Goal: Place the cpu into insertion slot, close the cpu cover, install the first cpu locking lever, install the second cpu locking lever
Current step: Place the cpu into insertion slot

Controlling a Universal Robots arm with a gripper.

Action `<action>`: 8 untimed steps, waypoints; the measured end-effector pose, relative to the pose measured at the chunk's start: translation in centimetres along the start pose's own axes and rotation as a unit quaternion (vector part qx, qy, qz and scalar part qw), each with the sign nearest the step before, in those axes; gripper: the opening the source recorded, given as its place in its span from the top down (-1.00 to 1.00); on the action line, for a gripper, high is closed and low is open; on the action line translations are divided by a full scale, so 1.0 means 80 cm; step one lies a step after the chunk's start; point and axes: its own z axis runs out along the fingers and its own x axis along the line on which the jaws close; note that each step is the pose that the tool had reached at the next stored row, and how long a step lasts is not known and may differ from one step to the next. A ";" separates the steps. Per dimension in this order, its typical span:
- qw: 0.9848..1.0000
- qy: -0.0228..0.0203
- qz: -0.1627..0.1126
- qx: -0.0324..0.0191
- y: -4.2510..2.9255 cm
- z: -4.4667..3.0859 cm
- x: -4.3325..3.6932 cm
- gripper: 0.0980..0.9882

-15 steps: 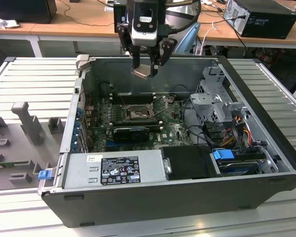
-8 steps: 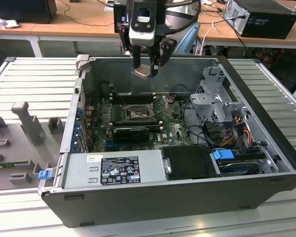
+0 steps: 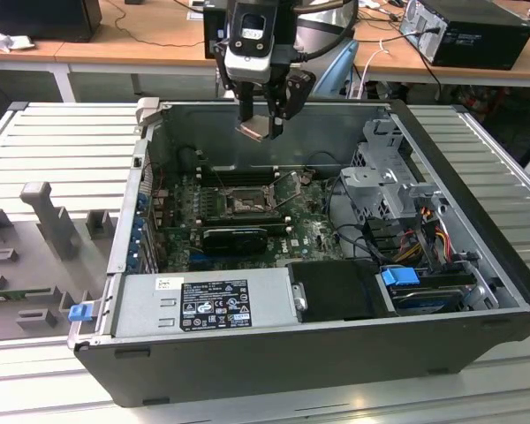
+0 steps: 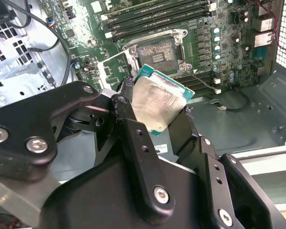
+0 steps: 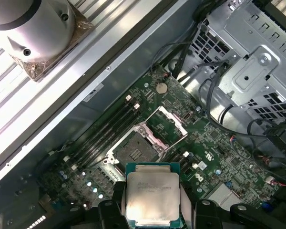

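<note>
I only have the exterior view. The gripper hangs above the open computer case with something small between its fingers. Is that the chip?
Observer: Yes. In both wrist views the gripper is shut on the small flat square cpu, with its dull silver metal top showing.
Operator: Is the socket free?
Observer: In the first wrist view the square dark insertion slot is bare, no chip in it.
Operator: And the cover?
Observer: The thin silver-grey metal cpu cover with its square window is open, beside the slot.

The cpu (image 4: 157, 102) has a dull, smudged silver metal top, the gripper (image 4: 156, 109) has matt black fingers (image 4: 133, 138), and the circuit board (image 4: 86, 52) is slightly glossy green.
</note>
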 end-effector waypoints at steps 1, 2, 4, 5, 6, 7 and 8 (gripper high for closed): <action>1.000 0.000 0.005 0.000 0.0000 0.0000 0.000 0.00; 1.000 -0.001 0.007 0.000 0.0000 0.0000 0.000 0.00; 1.000 -0.001 0.013 0.000 0.0000 0.0000 0.000 0.00; 1.000 -0.001 0.015 0.000 0.0000 0.0000 0.000 0.00; 1.000 -0.002 0.019 0.000 0.0000 0.0000 0.000 0.00; 1.000 -0.002 0.022 0.000 0.0000 0.0000 0.000 0.00; 1.000 -0.002 0.025 0.000 0.0000 0.0000 0.000 0.00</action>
